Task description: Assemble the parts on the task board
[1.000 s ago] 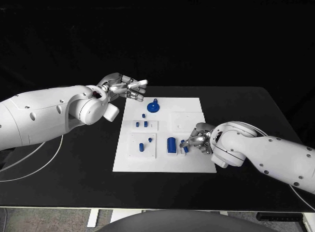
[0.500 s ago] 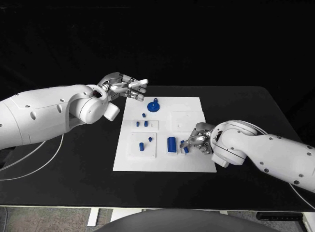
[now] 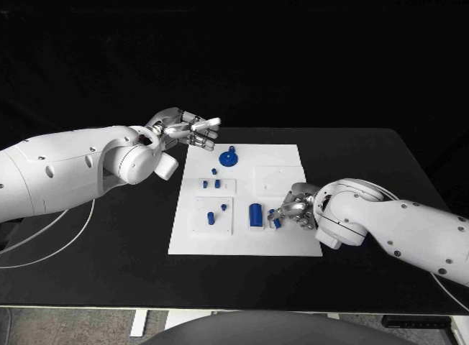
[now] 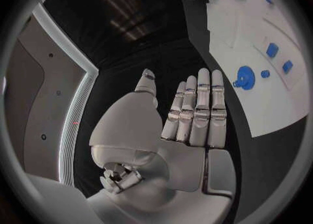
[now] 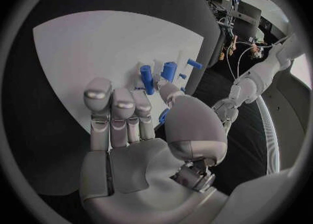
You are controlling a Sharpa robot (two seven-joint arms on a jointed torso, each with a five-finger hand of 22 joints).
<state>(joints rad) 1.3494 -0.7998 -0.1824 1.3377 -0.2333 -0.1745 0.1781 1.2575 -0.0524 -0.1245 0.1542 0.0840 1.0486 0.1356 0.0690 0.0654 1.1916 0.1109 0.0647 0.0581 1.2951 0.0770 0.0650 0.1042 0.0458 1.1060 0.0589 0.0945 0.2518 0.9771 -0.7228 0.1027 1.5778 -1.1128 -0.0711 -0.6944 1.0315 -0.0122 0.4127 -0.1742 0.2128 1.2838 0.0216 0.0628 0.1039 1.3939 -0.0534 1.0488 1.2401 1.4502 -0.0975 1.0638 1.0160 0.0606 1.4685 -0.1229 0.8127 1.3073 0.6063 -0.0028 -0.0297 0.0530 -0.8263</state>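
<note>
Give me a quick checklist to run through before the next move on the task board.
1. Left hand holds nothing, fingers straight: ok.
2. Left hand off the task board, at its far left corner: ok.
3. Right hand over the board's right side by the tall blue part: ok.
4. Right hand gripping a part: cannot tell; blue shows by its thumb.
5. Round blue part lies untouched on the board: ok.

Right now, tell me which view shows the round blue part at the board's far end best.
The left wrist view: the round blue part lies unobstructed on the task board, close to the camera. The head view shows it whole but smaller. In the right wrist view I cannot pick it out.
</note>
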